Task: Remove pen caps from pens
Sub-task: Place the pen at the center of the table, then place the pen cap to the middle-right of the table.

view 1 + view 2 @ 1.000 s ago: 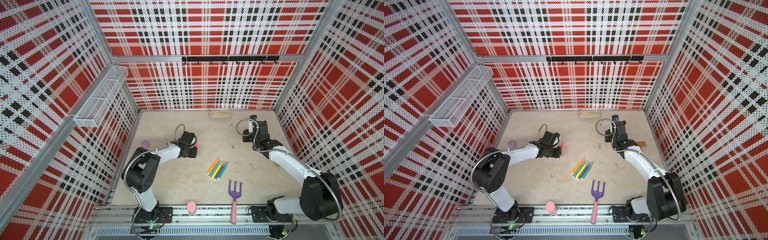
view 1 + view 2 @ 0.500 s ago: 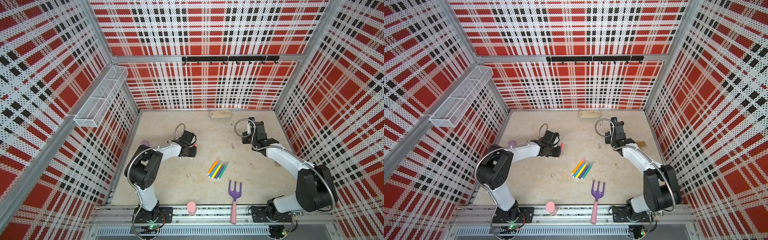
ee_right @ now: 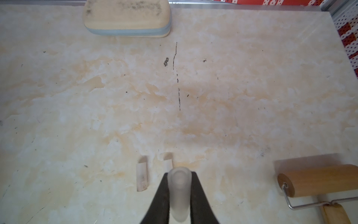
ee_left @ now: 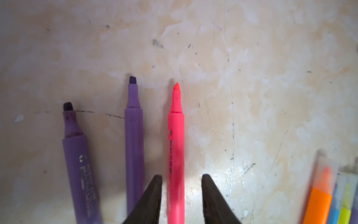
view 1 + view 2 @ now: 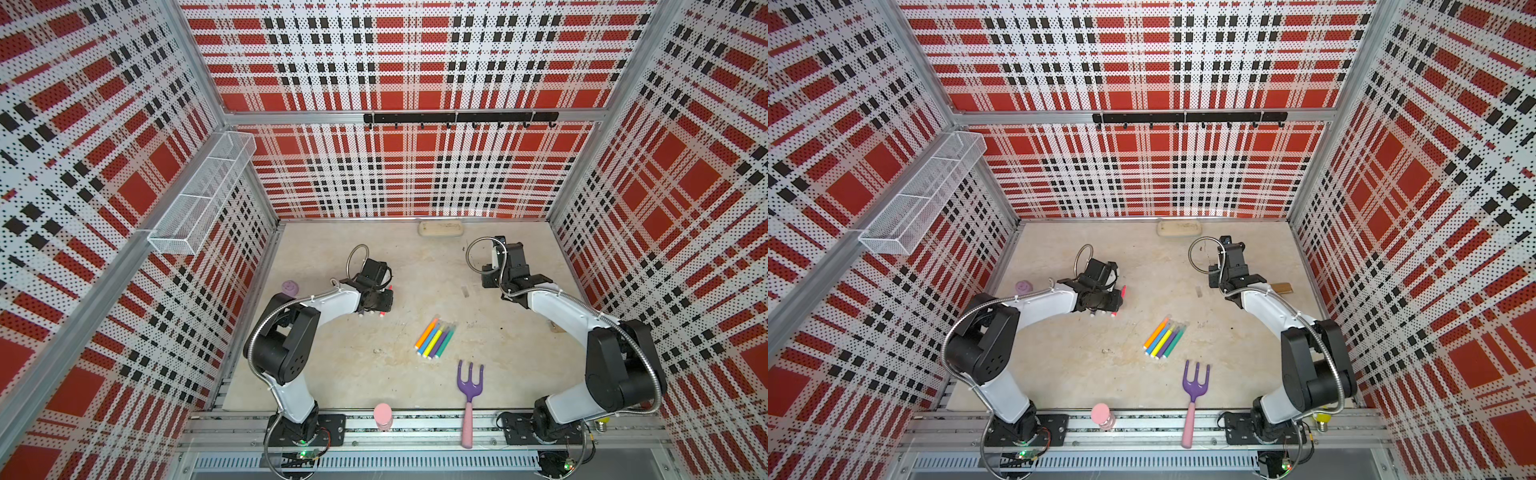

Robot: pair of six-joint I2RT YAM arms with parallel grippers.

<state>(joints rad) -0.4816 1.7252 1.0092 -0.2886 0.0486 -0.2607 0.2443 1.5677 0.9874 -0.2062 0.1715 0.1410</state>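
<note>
Jaws of my left pincer (image 4: 182, 176) stand slightly apart, straddling the uncapped pink-red pen (image 4: 175, 145) without touching it. Two uncapped purple pens (image 4: 134, 145) lie beside it. My right pincer (image 3: 179, 174) is clamped on a clear pen cap (image 3: 179, 195). Five capped pens (image 5: 434, 338) lie bunched nearby.

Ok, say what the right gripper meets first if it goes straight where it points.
Probably the loose cap lying just ahead of the right gripper, whose jaws are shut on a second cap. Height is unclear; past it, the way looks free to the far edge of the table.
</note>
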